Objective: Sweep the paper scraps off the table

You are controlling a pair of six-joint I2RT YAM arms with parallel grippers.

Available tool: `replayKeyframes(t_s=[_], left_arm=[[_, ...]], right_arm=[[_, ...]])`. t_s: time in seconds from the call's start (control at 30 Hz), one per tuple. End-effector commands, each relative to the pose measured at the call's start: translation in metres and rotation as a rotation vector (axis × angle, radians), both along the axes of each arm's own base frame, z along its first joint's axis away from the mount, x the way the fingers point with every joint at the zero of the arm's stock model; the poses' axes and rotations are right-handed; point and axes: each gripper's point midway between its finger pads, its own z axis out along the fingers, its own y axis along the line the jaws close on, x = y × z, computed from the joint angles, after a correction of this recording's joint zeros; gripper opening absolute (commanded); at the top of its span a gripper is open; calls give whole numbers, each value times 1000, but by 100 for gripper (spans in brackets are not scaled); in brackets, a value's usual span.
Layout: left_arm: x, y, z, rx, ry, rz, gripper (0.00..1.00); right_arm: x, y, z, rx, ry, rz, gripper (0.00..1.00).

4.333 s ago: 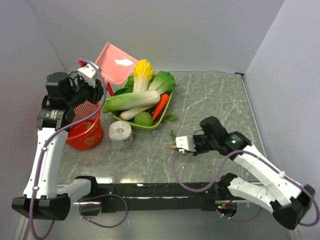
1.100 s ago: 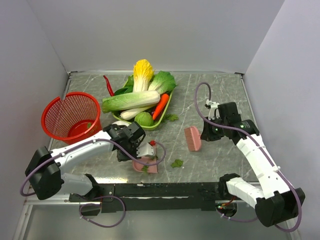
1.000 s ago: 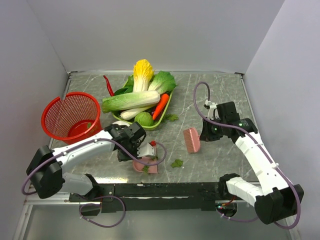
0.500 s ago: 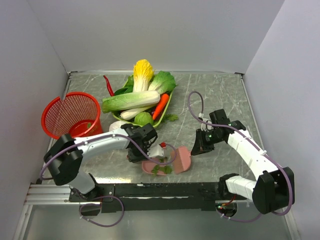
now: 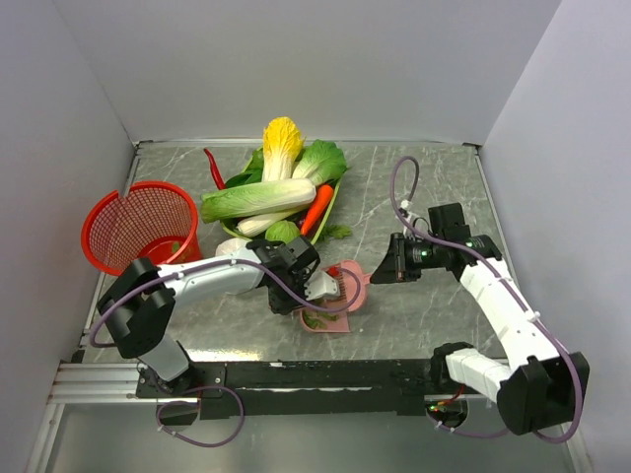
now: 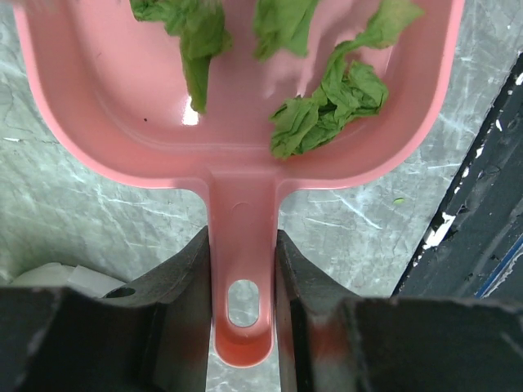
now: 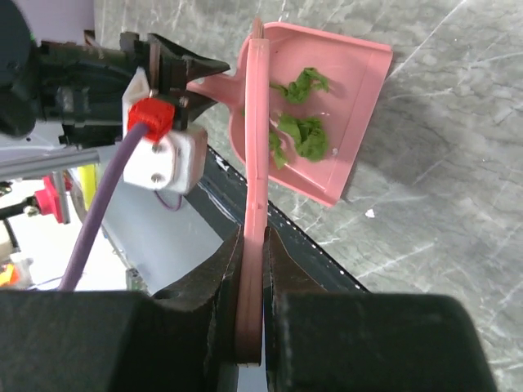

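Green paper scraps (image 6: 327, 102), just swept off the counter (image 5: 434, 187), are lying in the dustpan (image 6: 245, 163) ahead of the left fingers (image 6: 189, 286), which are clamping its handle. The right fingers (image 7: 219, 273), clamping the brush (image 7: 255, 147), are retreating. Emptying probably remains.

Ahead of my left jaws the dustpan (image 6: 245, 155) runs off the top edge, front lip unseen, and three green scraps (image 6: 200, 33) there are cut short with it. My left fingers (image 6: 176, 318) are cropped at the bottom edge. Between my right jaws the brush (image 7: 255, 204) shows only edge-on. I cannot make out its bristles, and it covers part of the dustpan's handle beyond. In the top view the scraps are too small to count.
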Motion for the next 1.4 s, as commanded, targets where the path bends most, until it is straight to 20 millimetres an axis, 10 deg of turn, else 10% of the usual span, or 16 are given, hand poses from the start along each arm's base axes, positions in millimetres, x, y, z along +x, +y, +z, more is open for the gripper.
replayKeyframes(t_s=[0.0, 0.37, 0.53, 1.07, 1.37], left_arm=[[4, -9, 14, -99, -27, 26, 1], [24, -11, 43, -171, -86, 68, 1], [32, -12, 61, -203, -135, 61, 1], [61, -32, 156, -385, -277, 139, 1], [109, 11, 217, -441, -393, 435, 1]], right_arm=[[-1, -3, 36, 7, -129, 31, 0], [73, -44, 81, -138, -335, -172, 0], [108, -98, 67, -386, -355, -391, 0], [107, -128, 31, -412, -225, -520, 0], [107, -130, 19, -378, -175, -551, 0]])
